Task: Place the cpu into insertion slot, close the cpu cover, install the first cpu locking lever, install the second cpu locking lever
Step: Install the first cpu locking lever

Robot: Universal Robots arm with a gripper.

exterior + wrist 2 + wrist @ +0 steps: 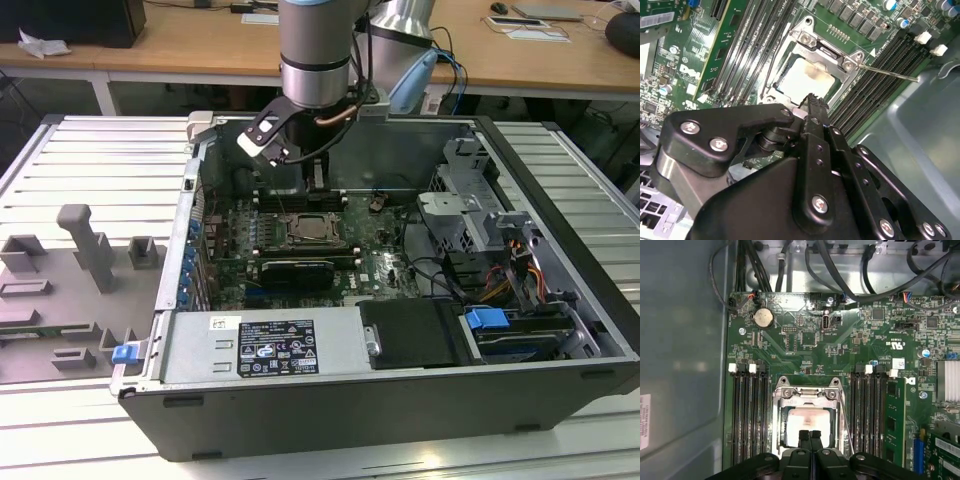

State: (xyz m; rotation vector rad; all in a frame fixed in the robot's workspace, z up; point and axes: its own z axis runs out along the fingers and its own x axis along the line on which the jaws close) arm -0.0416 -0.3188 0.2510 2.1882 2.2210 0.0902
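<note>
Checking the gripper (pixel 810 434), the inspector asks: "State and position?"

The technician answers: "The fingers (pixel 804 439) are pressed together with nothing between them. In the exterior view the arm (pixel 315 50) reaches down into the open case (pixel 560 300), and the gripper hangs above the motherboard (pixel 375 255). In both wrist views the fingertips sit just over one edge of the slot (pixel 315 231), at the rim of the cover (pixel 807 394). Contact cannot be confirmed."

The inspector asks: "Where is the cpu?"

The technician answers: "The cpu (pixel 807 421) is seated in the slot, metal top up, with a brownish patch on its surface. It shows through the cover's square window. The cover lies down over it and frames it on every visible side."

The inspector asks: "And the levers?"

The technician answers: "One thin lever (pixel 890 74) starts at a corner of the cover and slants away from it. In the second wrist view it crosses the memory slots (pixel 747 415) beside the socket. Its free end stands apart from the cover. A second lever can be made out along the other side of the cover."
</note>
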